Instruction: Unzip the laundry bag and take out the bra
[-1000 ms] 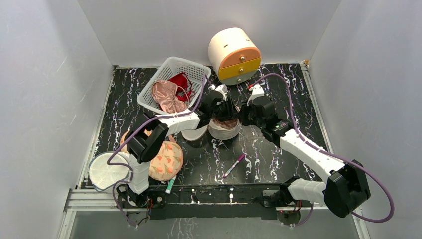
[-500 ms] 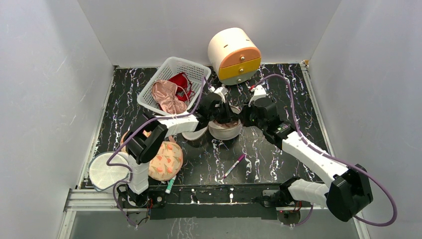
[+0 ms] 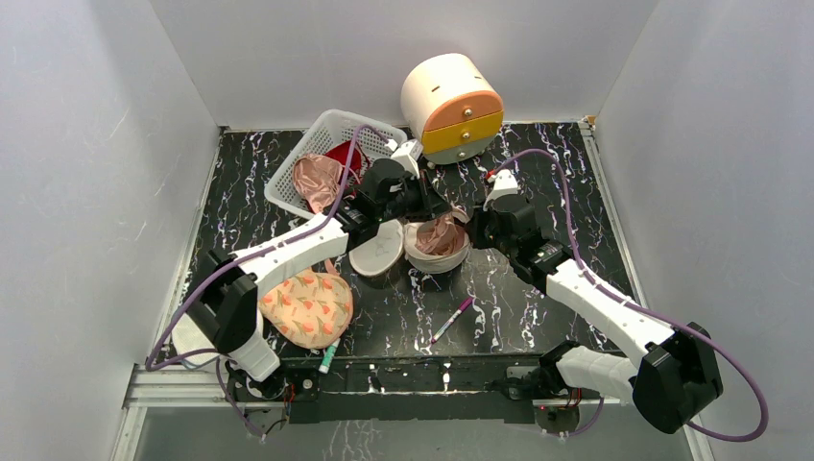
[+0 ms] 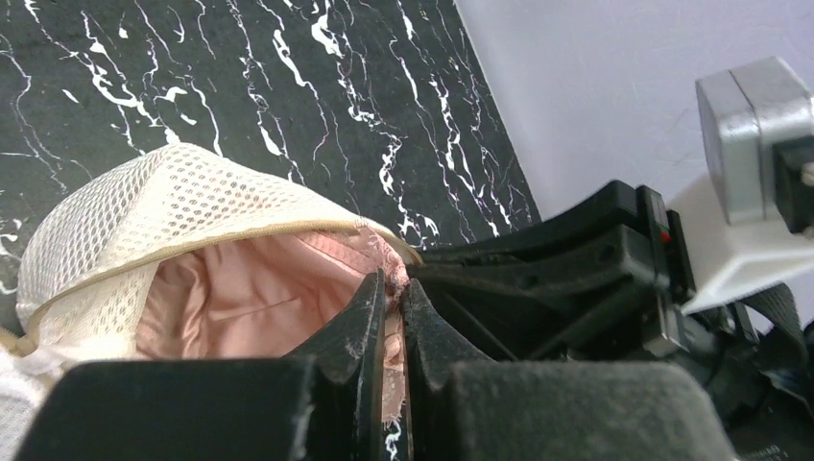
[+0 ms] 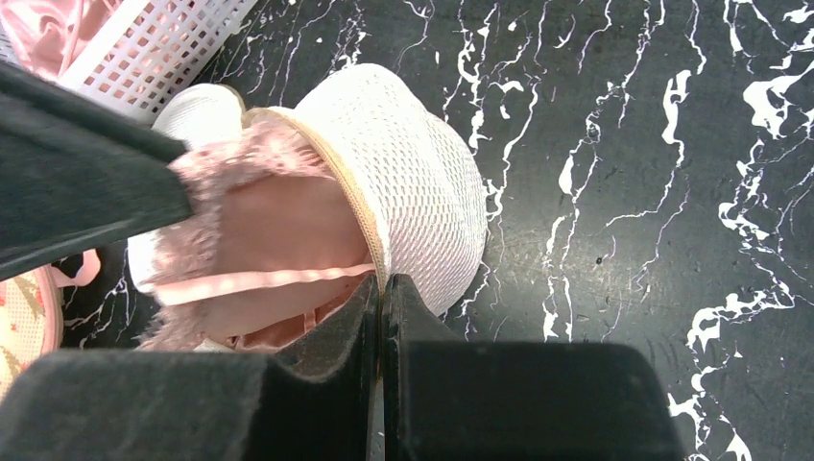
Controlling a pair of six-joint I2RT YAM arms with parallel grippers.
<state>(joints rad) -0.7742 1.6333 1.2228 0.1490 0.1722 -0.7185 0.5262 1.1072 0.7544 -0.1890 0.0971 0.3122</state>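
Black left gripper: jaws pinched almost together on the frayed lace edge of the bra, right at the mouth of the laundry bag, a hold that looks meant for drawing the cloth out
Black right gripper: jaws fully closed on the beige zip rim of the laundry bag, apparently to anchor it while the other arm pulls
Bra: pale pink, satin-smooth cup with a fuzzy lace border; mostly inside the bag, one edge caught in the left gripper
Laundry bag: cream honeycomb mesh, rounded and slumped, mouth gaping toward both grippers; it sits between them, what looks like its flat lid flopped open on the left gripper's side
Step judged: zip seems undone; removal barely started
Table: black with white marble veining, under the bag and both grippers
Basket: white plastic lattice, beyond the left gripper, holding pink and red cloth
Floral pad: peach, heart-shaped, well behind the left gripper, toward its arm's base
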